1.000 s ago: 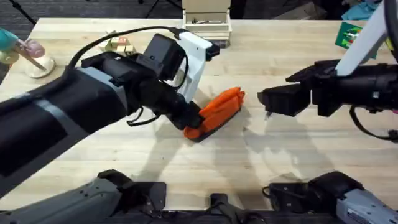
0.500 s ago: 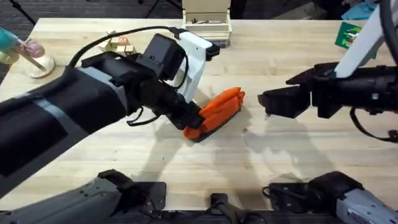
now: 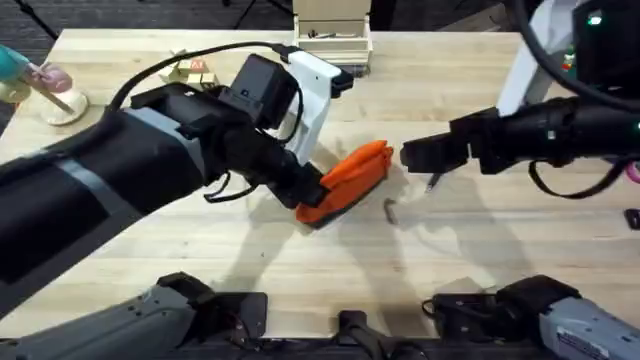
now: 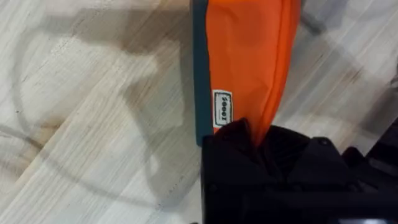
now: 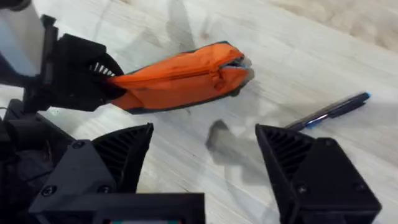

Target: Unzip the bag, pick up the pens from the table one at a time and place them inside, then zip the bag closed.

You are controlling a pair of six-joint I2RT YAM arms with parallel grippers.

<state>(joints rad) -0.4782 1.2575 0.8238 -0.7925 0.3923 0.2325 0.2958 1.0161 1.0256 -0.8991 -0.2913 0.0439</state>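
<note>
The orange bag (image 3: pixel 352 174) lies slanted in the middle of the table (image 3: pixel 300 260), with a dark underside and its zipper (image 5: pixel 186 73) along the top. My left gripper (image 3: pixel 308 197) is shut on the bag's near-left end. The left wrist view shows the black fingers (image 4: pixel 249 146) clamped over the orange fabric (image 4: pixel 249 56) beside a white label. My right gripper (image 3: pixel 415 156) hovers just right of the bag's far end, open, with nothing between its fingers (image 5: pixel 124 155). A thin dark pen (image 5: pixel 329 110) with a blue end lies on the wood right of the bag (image 5: pixel 180 81).
A wooden box (image 3: pixel 332 28) stands at the back edge. Small wooden blocks (image 3: pixel 190 70) sit at the back left, with a small teal and pink lamp farther left. A green packet (image 3: pixel 560 55) lies at the back right. The wood in front of the bag is bare.
My right gripper has moved left, closer to the bag's far end. The left arm and the bag have stayed where they were.
</note>
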